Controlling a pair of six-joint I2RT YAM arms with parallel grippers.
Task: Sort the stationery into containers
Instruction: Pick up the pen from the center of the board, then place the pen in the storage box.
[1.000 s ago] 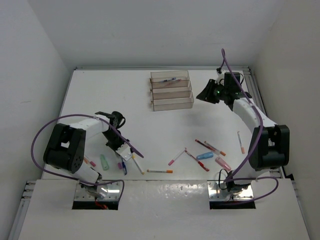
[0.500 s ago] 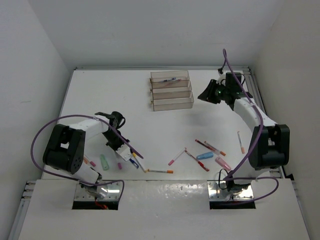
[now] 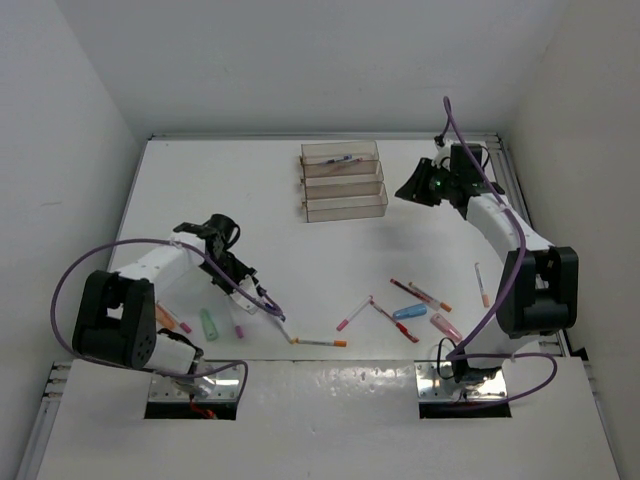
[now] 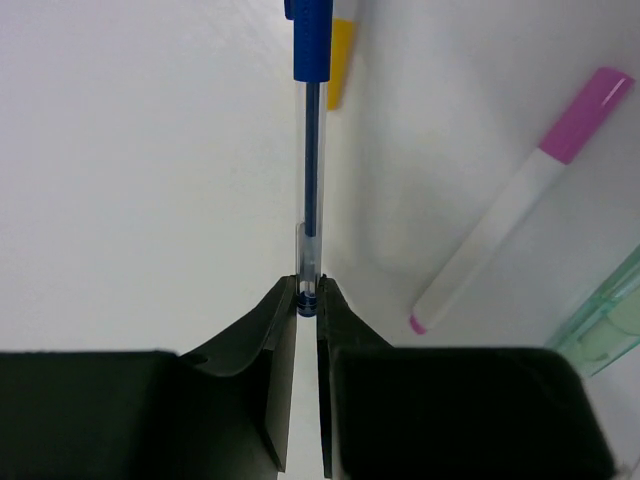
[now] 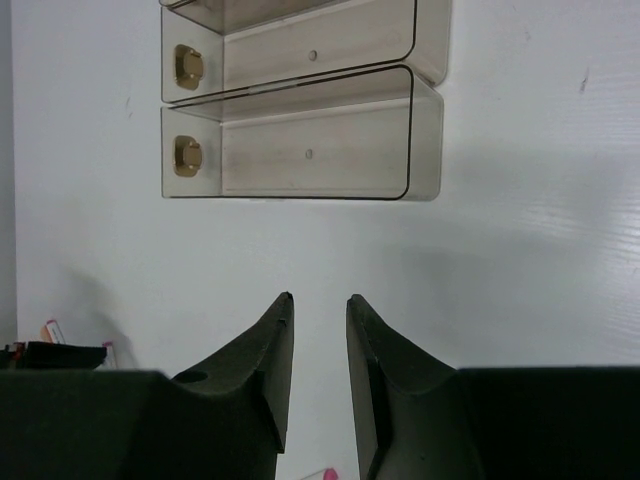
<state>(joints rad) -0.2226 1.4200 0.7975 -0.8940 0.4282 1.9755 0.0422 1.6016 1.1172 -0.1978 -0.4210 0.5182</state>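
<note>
Wrist view only: left hand (image 4: 308,300) is pinching the tip of a blue pen (image 4: 311,150) at the near-left counter (image 4: 120,180), beside a pink marker (image 4: 520,200). Right hand (image 5: 318,312) is hanging slightly parted and empty, facing the far containers (image 5: 300,160).

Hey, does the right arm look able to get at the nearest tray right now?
Probably yes. The right gripper is open and empty, the nearest tray lies just ahead of it, and only bare table shows between them.
</note>
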